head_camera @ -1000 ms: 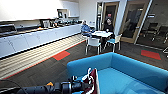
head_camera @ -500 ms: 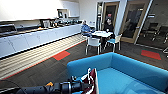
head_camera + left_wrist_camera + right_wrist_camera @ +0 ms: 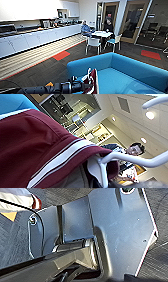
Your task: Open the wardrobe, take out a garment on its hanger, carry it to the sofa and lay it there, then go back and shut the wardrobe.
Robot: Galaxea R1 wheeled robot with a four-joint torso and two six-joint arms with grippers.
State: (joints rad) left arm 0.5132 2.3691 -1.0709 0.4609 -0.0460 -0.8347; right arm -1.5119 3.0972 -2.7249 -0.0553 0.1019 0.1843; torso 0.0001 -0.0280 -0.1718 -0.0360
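Evidently nothing is shifting: across the last second the head view is reading the same, so the robot is standing still before the large bright blue upholstered sofa (image 3: 130, 72). The left arm (image 3: 50, 88) is holding the maroon varsity jacket with white striped trim (image 3: 92, 81) on its white plastic hanger (image 3: 130, 159) over the sofa's near arm, above the seat. Whether the fingers are closed on the hanger, I cannot tell. By my judgement, carrying is finishing and laying down is not yet done. Two seated people (image 3: 86, 28) are occupying a white table (image 3: 102, 33) beyond.
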